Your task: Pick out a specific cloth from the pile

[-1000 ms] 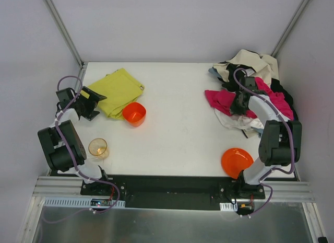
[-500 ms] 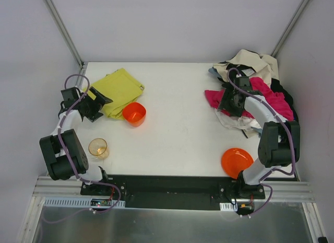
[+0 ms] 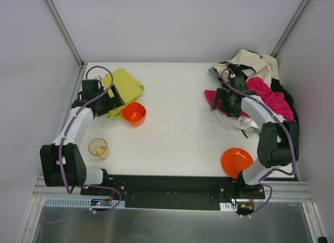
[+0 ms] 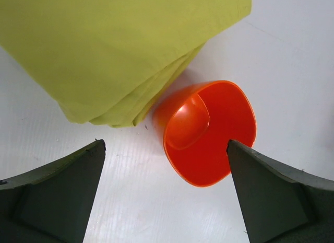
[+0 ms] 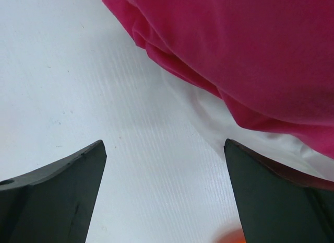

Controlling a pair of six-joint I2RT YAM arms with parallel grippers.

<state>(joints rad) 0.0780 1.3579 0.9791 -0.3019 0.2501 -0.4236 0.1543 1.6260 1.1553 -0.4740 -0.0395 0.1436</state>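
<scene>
Both pairs of jaws are spread wide, and neither grips anything. Your left gripper (image 4: 164, 145) hangs above the far-left part of the table (image 3: 177, 128). Its fingers are splayed to either side of the wrist view, with only the scene below showing between them. There you see the cloth (image 4: 104, 44), yellow-green and folded into several layers, lying flat on the table. An orange cup (image 4: 209, 130) sits just beside the cloth's folded edge with its open mouth facing the camera. You cannot tell whether cup and cloth touch. From above, the cloth lies by the far-left corner, partly hidden under your left arm, and well apart from the pile (image 3: 250, 62) on the far-right side.

Your right gripper (image 5: 164, 143) hovers at the pile's left edge. Bare table shows between its fingers. A magenta cloth (image 5: 250, 44) fills the upper right of that wrist view, and a white garment (image 5: 245, 130) shows from under its hem. Neither is between the fingertips. In the top view the pile is a jumble of cream-beige at the back, magenta in the middle, and white and black around it.

An orange plate (image 3: 236, 162) lies near the right arm's base. A clear amber glass (image 3: 98, 147) stands near the left arm's base.
</scene>
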